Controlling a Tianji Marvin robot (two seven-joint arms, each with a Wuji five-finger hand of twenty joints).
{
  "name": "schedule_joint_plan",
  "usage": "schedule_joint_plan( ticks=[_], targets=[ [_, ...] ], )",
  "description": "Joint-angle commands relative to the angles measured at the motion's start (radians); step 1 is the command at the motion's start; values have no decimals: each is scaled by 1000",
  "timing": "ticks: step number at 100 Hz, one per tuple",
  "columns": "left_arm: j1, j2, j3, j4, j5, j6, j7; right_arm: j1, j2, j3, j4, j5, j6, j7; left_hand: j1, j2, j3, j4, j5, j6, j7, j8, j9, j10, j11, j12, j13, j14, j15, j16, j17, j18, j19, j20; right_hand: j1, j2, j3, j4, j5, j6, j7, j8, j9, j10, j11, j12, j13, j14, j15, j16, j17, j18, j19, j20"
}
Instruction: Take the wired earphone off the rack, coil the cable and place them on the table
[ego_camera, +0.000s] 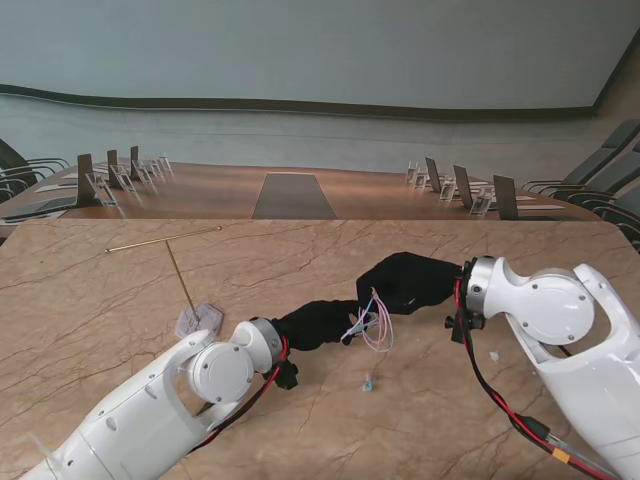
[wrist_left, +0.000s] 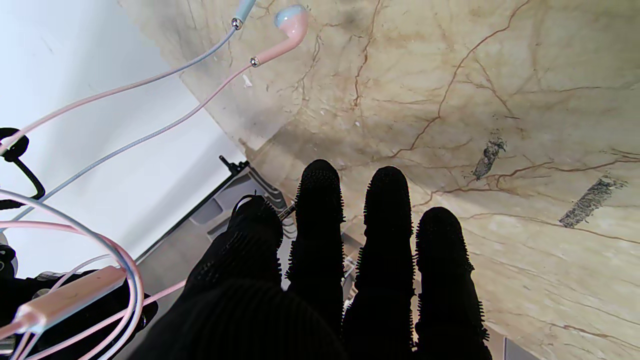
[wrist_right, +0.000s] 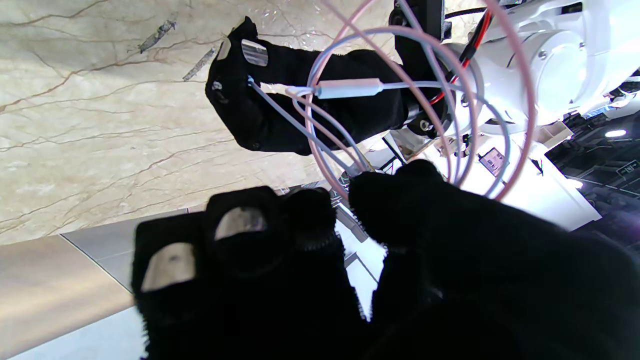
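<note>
The wired earphone (ego_camera: 372, 325) is off the rack (ego_camera: 196, 318) and hangs in pink and pale-blue loops between my two robot hands, over the middle of the desk (ego_camera: 120, 290); the rack stands well apart on my left, its thin rod bare. My right robot hand (ego_camera: 405, 282) is closed on the cable, thumb and forefinger pinching several turns so the coil keeps its shape; my left robot hand (ego_camera: 318, 323) has hold of the cable near the inline remote (wrist_right: 347, 88), I judge so as to feed and steady the loose end while the turns are gathered. One earbud (ego_camera: 370, 383) dangles near the desk, nearer to me than the coil; I cannot tell whether it touches. The stand view shows only a small tangle between dark gloves; the right wrist view shows the separate rings and where the left fingers (wrist_right: 235, 95) hold the cable; the left wrist view alone shows both earbuds (wrist_left: 290, 22) hanging free, and four fingers held straight.
</note>
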Motion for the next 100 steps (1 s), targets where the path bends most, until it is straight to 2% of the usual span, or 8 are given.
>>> schedule_joint_plan(
  ticks=[1, 14, 30, 46, 59, 100],
  targets=[
    [7, -1, -2, -1, -3, -7, 2, -5, -1, -4, -7, -3, 2, 1, 80, 56, 44, 22, 64, -110, 184, 124, 6, -15, 39, 19, 1, 16, 26, 23, -11, 16, 44, 4, -40, -9, 16, 19, 22, -7, 37, 6, 42, 71, 48, -5, 22, 129, 70, -8, 16, -85, 103, -4],
    [13, -3, -5, -4, 8, -14, 18, -11, -2, -7, -9, -5, 12, 1, 80, 59, 79, 39, 123, -127, 210, 123, 18, 7, -2, -25, 41, 32, 35, 27, 26, 40, 67, 13, -40, -8, 16, 19, 22, -7, 37, 6, 43, 70, 48, -6, 22, 129, 70, -8, 16, -85, 103, -4],
    [19, -5, -12, 0, 13, -12, 29, -23, -1, 1, -15, -8, 12, 0, 80, 14, 120, 39, 206, -82, 165, 78, 74, 37, -70, -102, 109, 54, 13, 10, 81, 83, 80, 0, -39, -8, 15, 19, 22, -7, 37, 6, 43, 70, 47, -6, 22, 129, 70, -8, 16, -85, 103, -4],
    [27, -4, -21, 3, 12, 5, 25, -33, 1, 18, -27, -11, -1, 2, 80, 26, 154, 35, 159, -25, 175, 87, 43, 20, -38, -70, 73, 45, 3, 15, 49, 66, 64, -14, -40, -9, 15, 19, 21, -9, 36, 6, 43, 70, 47, -6, 22, 129, 70, -8, 16, -85, 102, -4],
    [32, -5, -26, 7, 13, 9, 31, -38, 2, 28, -33, -13, -6, 4, 80, 23, 176, 30, 132, 22, 180, 58, 30, 12, -25, -58, 65, 43, 1, 19, 43, 63, 62, -16, -41, -11, 14, 18, 21, -10, 35, 6, 43, 70, 47, -5, 22, 129, 70, -8, 16, -85, 102, -4],
    [40, -5, -33, 10, 12, 18, 36, -37, 5, 40, -40, -14, -23, 10, 80, 19, 187, 21, 118, 32, 212, 6, 27, 4, -3, -50, 67, 41, 4, 25, 43, 59, 61, -16, -43, -12, 13, 15, 22, -13, 32, 4, 44, 70, 46, -6, 23, 127, 69, -10, 16, -84, 99, -8]
  ],
)
